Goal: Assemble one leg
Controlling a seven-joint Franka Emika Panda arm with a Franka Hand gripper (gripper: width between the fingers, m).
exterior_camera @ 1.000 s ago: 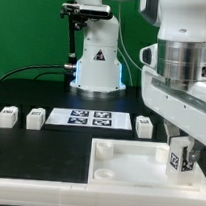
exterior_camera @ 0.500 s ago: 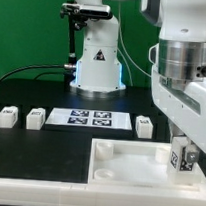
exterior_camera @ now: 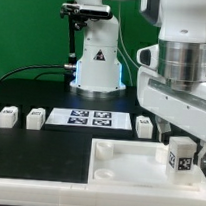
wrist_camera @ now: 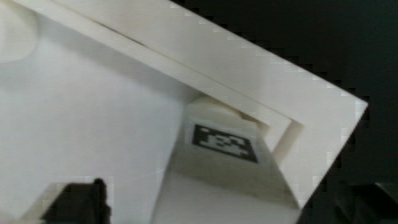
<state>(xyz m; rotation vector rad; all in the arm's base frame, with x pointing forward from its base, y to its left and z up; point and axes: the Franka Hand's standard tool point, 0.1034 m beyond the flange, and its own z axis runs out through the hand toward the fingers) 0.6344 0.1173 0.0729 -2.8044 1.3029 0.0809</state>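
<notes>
Seemingly light, stiff and smooth, the leg (exterior_camera: 181, 156) wants pinching across flat sides; gripper (exterior_camera: 184, 148) open

Bench (exterior_camera: 27, 150): black, against a green backdrop.
Tray (exterior_camera: 121, 163): large white square part near the front, with a round hole at its corner.
Leg (exterior_camera: 180, 157): white block, tag face toward the camera, upright over the tray's corner on the exterior view's right.
Tool (exterior_camera: 179, 137): directly above the leg; fingers visible, grip open.
Marker board (exterior_camera: 90, 118): flat, behind the tray.
Spare legs (exterior_camera: 8, 117): three in a row beside the board.
</notes>
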